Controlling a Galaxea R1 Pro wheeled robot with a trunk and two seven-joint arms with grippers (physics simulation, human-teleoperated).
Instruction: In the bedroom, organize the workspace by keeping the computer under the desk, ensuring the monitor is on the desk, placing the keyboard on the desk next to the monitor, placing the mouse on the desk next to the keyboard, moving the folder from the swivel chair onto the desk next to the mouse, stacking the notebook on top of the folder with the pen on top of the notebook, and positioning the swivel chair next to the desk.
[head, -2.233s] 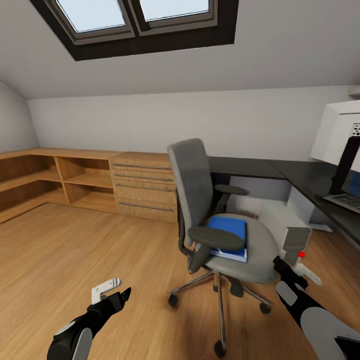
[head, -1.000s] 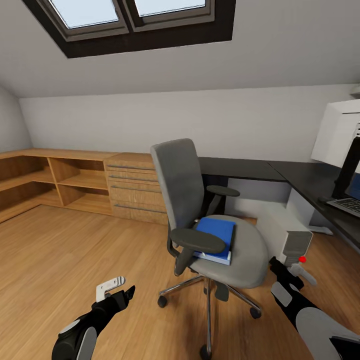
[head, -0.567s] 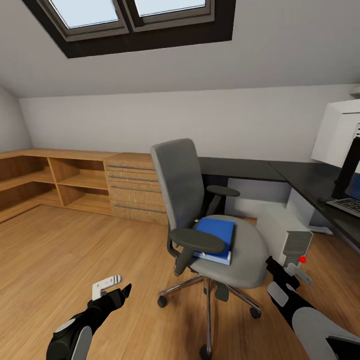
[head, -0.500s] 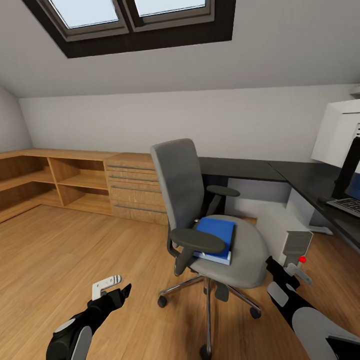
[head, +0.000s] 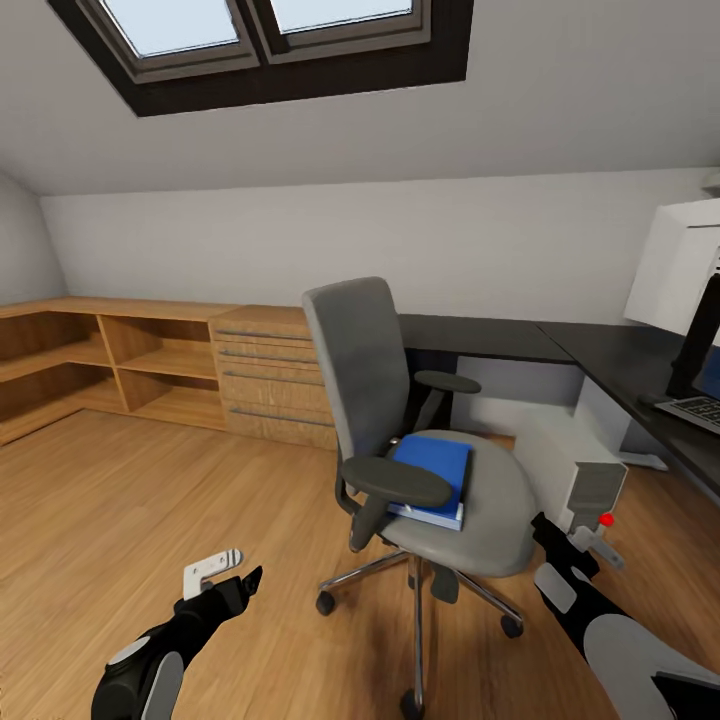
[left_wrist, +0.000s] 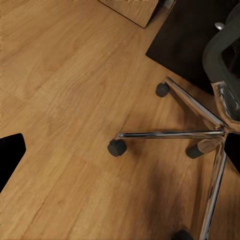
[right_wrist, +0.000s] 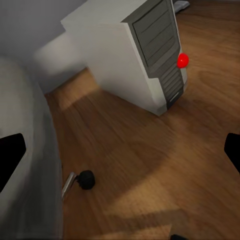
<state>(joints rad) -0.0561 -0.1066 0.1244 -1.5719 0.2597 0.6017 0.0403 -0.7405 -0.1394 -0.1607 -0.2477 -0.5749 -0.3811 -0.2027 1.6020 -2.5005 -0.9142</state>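
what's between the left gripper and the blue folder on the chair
In the head view, bare wood floor, then the swivel chair's near armrest, which overlaps the folder's near edge. The left gripper hangs open, holding nothing.

Grey computer (right_wrist: 135, 55) with red light stands on wood floor (right_wrist: 165, 170) at 1 o'clock; chair seat edge (right_wrist: 25, 165) at 9, a castor (right_wrist: 86, 179) beside it.

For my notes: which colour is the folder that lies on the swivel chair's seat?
Bright blue with a pale edge; the folder shows best in the head view.
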